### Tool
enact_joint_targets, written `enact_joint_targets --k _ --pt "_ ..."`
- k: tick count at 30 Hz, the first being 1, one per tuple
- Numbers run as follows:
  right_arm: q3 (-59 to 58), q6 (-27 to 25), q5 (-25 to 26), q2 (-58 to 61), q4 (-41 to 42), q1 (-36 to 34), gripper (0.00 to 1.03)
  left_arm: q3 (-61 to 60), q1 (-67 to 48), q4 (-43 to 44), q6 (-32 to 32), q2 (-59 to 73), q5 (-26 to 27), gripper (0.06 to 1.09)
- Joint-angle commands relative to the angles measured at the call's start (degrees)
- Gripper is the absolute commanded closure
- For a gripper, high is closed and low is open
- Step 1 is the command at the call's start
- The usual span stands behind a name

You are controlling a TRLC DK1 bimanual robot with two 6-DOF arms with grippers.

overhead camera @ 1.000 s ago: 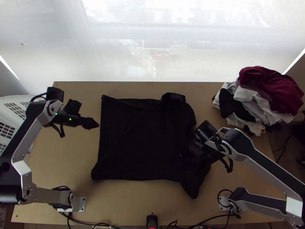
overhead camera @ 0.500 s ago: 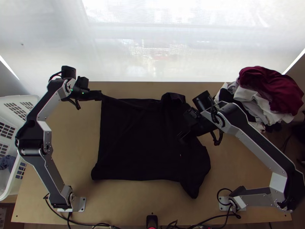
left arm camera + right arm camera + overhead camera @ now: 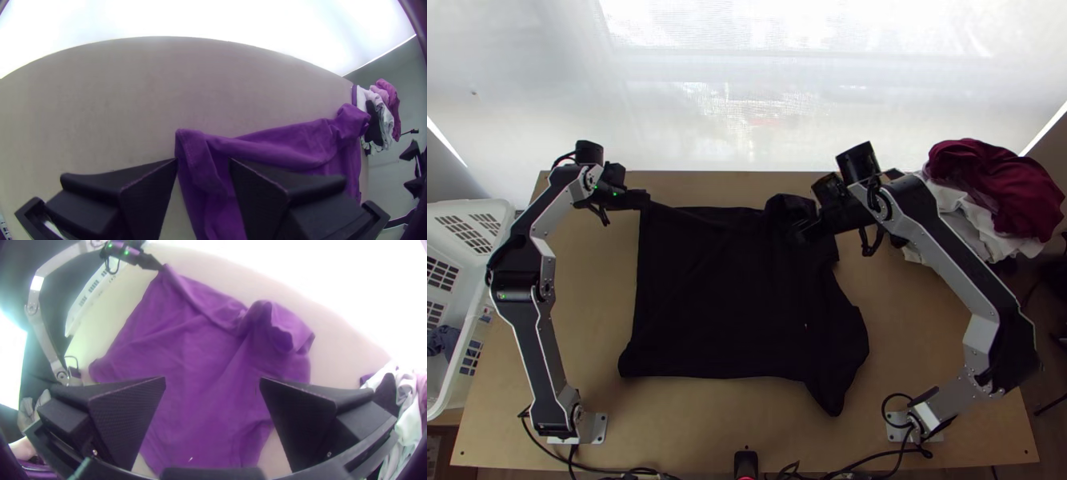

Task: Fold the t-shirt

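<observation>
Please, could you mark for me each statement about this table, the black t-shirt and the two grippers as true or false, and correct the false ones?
1. The t-shirt is rolled into a tight ball. False: it lies mostly spread on the table.
2. The left gripper has its fingers apart around a corner of the t-shirt. True.
3. The right gripper is shut. False: its fingers stand wide apart, above the t-shirt.
4. The clothes pile is at the table's far right corner. True.
5. The white basket is beside the right arm's base. False: the basket is at the table's left side.
</observation>
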Motion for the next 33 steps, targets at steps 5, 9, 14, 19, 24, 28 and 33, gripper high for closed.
enact_joint_targets --k 5,9,14,19,24,28,33 --pt "12.18 -0.12 3.17 16.37 5.78 -3.56 0.05 1.76 -0.35 -3.20 -0.59 2.44 0.83 1.05" --pt "13.14 -0.21 4.13 20.77 7.54 -3.56 0.05 2.12 -0.27 -3.20 -0.68 1.47 0.83 1.05" --pt "14.37 -1.44 6.42 24.64 8.42 -4.18 0.05 2.56 -0.27 -3.73 -0.76 0.68 1.00 1.05" --pt "15.60 -2.06 7.39 26.92 8.50 -5.41 0.07 2.56 -0.35 -4.52 -0.76 0.07 1.44 1.05" --pt "17.19 -2.85 10.55 29.82 9.30 -6.55 0.17 3.26 -0.44 -4.87 -0.85 -0.02 1.53 1.05" --pt "18.50 -3.29 12.57 31.14 10.88 -6.82 0.47 4.23 -0.44 -5.57 -0.85 -0.11 1.62 1.05" --pt "20.00 -4.96 17.23 31.14 15.89 -6.82 1.00 5.19 -0.35 -6.19 -0.85 -0.20 1.53 1.05"
